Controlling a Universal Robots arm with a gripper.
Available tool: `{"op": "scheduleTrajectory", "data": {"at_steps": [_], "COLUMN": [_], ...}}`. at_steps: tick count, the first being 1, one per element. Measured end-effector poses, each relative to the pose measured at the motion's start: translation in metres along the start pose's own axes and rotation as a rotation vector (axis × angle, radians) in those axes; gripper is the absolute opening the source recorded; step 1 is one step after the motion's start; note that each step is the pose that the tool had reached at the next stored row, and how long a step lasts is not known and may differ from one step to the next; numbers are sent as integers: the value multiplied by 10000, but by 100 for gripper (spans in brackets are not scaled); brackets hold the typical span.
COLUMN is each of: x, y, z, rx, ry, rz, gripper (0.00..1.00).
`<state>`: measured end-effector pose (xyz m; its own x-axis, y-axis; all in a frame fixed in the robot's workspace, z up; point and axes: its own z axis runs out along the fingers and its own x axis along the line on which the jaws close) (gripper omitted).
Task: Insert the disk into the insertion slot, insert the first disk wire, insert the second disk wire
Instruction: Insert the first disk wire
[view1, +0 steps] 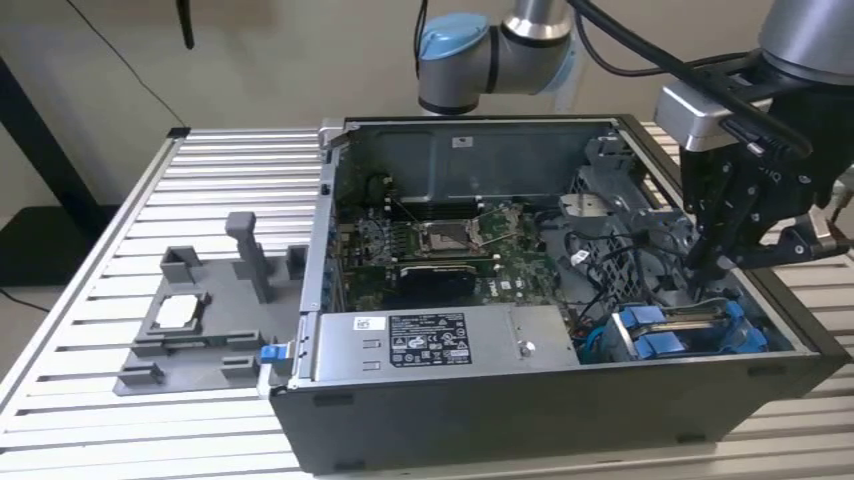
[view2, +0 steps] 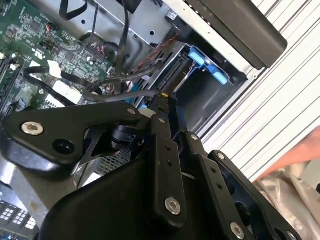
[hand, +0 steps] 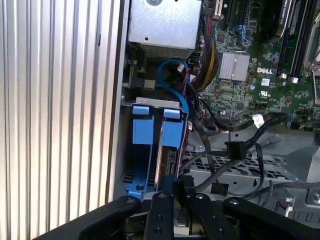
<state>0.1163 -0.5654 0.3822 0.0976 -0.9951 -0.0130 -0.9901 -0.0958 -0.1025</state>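
Observation:
The disk (view1: 687, 322) sits down in the insertion slot (hand: 150, 103) of the drive cage at the case's corner on the exterior view's right, its blue carrier tabs (hand: 172, 132) showing. My gripper (view1: 714, 268) hangs inside the case just above the disk's end. Its fingertips (hand: 179, 184) are drawn together over the disk's edge (hand: 167, 157), and I cannot make out anything between them. Two loose black wire connectors (hand: 234, 149) (hand: 217, 189) lie on the perforated cage plate beside the gripper. In the second wrist view the gripper (view2: 167, 100) points toward a blue tab (view2: 207, 65).
The open computer case (view1: 561, 400) stands on a slatted aluminium table (view1: 214, 180). A grey plastic fixture tray (view1: 200, 320) lies on the exterior view's left. Motherboard (view1: 454, 240), power supply (view1: 414, 340) and tangled cables (hand: 200, 120) crowd the case interior.

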Motion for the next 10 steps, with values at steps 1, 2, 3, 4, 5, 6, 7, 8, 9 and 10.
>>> {"op": "scheduleTrajectory", "data": {"at_steps": [1,2,3,4,5,6,7,8,9,10], "x": [0,2,4,8,12,15,19,21,22,22], "y": [-4,-17,-42,-76,-112,-147,-183,-208,-219,-219], "z": [10,17,23,31,38,46,54,61,71,77], "rx": [-8,-56,-137,-231,-330,-418,-509,-573,-617,-635], "ry": [-17,-21,-26,-37,-47,-55,-63,-70,-85,-91], "rz": [27,32,34,37,40,42,44,45,49,74], "gripper": [19,19,19,19,19,19,19,19,19,19]}}
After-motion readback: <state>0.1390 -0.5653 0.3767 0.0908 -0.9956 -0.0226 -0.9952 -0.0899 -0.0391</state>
